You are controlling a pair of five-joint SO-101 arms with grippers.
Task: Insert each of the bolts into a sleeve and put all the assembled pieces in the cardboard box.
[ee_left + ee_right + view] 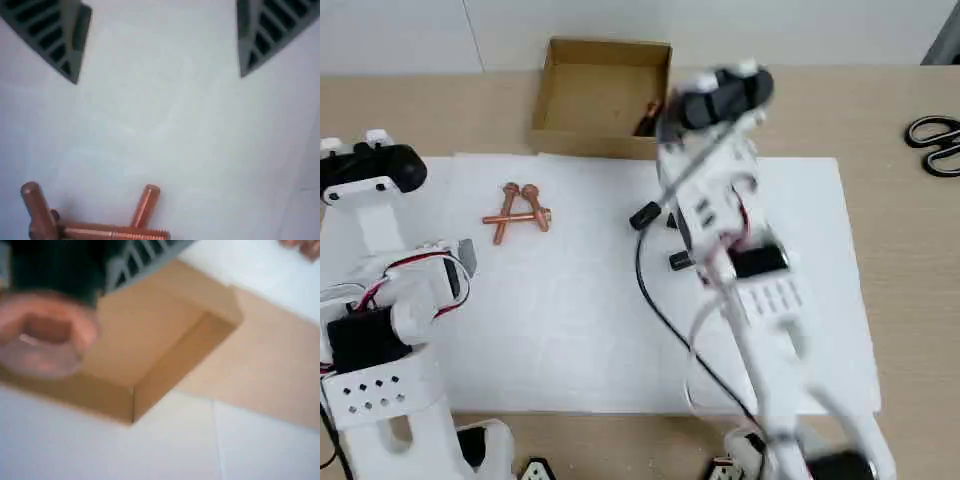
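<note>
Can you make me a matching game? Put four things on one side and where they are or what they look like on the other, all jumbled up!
Things:
1. cardboard box
2. copper bolts
3. scissors
4. left gripper

Clues:
A. open, above the white mat
B. crossed in a little heap on the white mat
C. black handles, on the bare tabletop, off the mat
D. brown, open on top, at the mat's far edge

Pairs: 1-D, 2-B, 3-C, 4-A
</note>
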